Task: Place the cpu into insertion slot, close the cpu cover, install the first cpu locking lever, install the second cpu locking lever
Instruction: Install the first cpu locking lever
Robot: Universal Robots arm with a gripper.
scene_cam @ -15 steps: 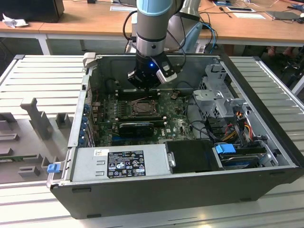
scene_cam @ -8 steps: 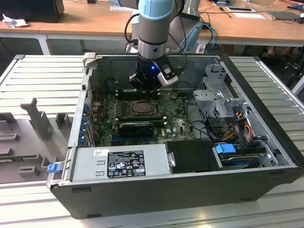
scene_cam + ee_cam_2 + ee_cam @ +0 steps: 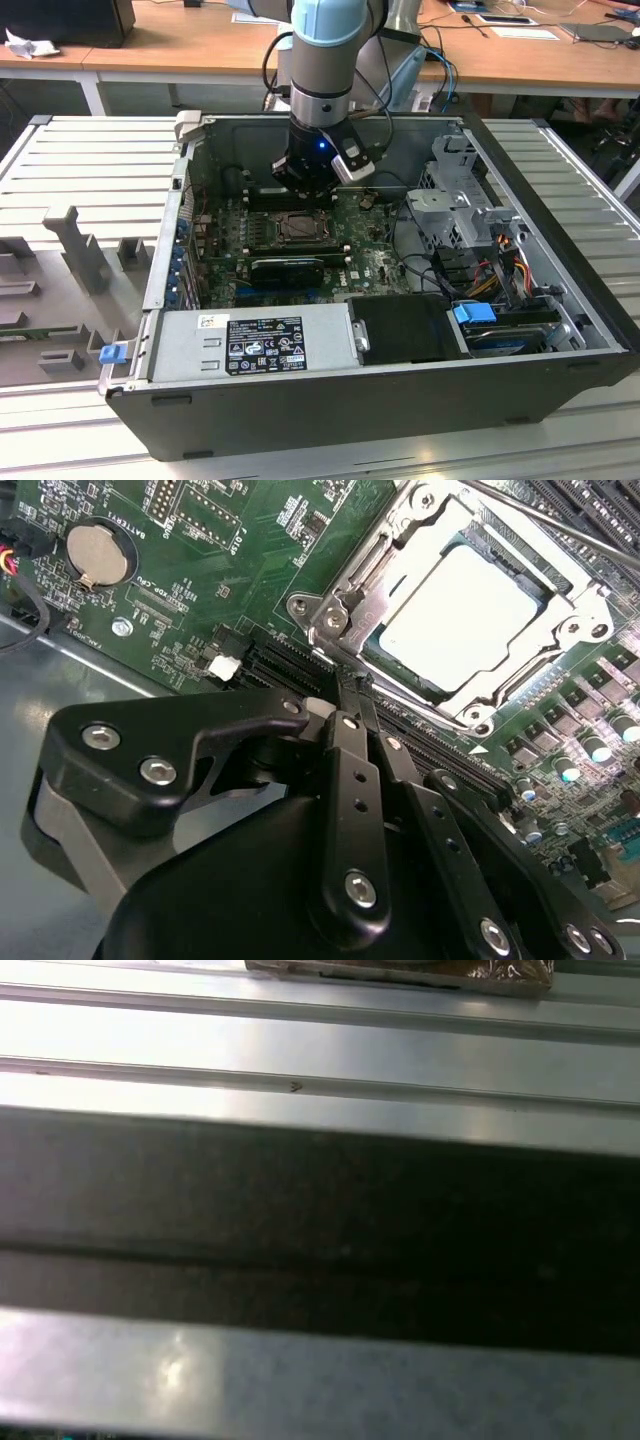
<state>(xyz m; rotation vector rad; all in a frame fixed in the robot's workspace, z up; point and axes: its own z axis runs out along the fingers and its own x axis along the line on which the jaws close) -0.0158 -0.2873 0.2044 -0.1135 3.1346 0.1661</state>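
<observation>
The exterior view looks down from high in front of the open computer case (image 3: 400, 400), taking in the arm (image 3: 325, 70) and the motherboard (image 3: 365, 250). The second wrist view peers close past the gripper (image 3: 352, 685) onto that same motherboard (image 3: 230, 560). The first wrist view faces ribbed metal (image 3: 320, 1050), very near.
</observation>
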